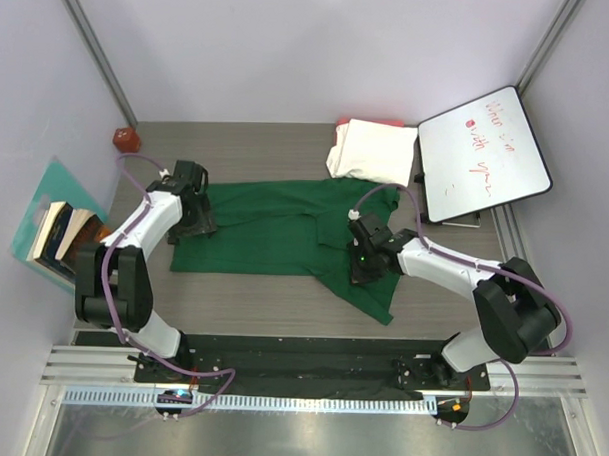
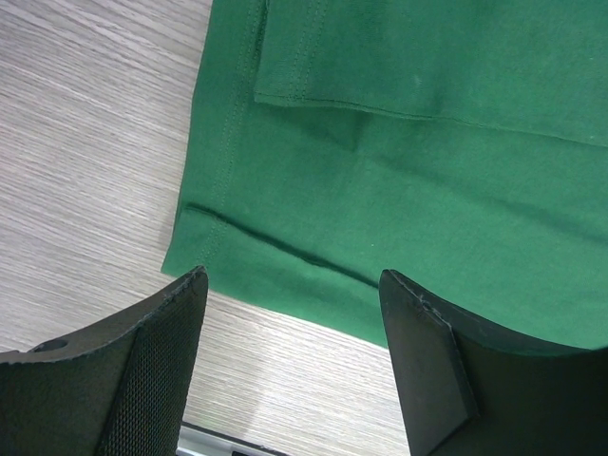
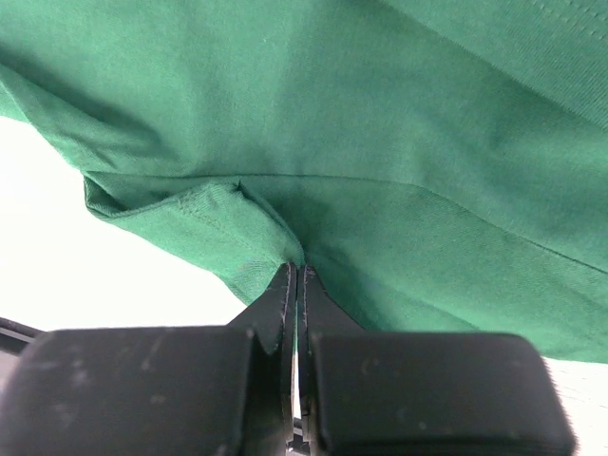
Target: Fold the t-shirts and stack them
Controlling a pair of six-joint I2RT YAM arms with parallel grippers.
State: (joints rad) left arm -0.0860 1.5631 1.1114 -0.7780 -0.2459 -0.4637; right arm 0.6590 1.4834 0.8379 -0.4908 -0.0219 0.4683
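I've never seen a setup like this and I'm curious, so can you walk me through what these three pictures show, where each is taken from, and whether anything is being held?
These are two robot arms bolted at the near edge of a table, each ending in a two-finger gripper. The wide picture comes from a camera above and behind them; the other two come from cameras on each wrist.

A green t-shirt lies spread on the table. Behind it sits a folded cream-white t-shirt with a red edge showing beneath, beside a whiteboard with red writing. Some books stand at the left.

The right gripper has its jaws shut on a fold of the green cloth. The left gripper hangs open over the shirt's corner, holding nothing.
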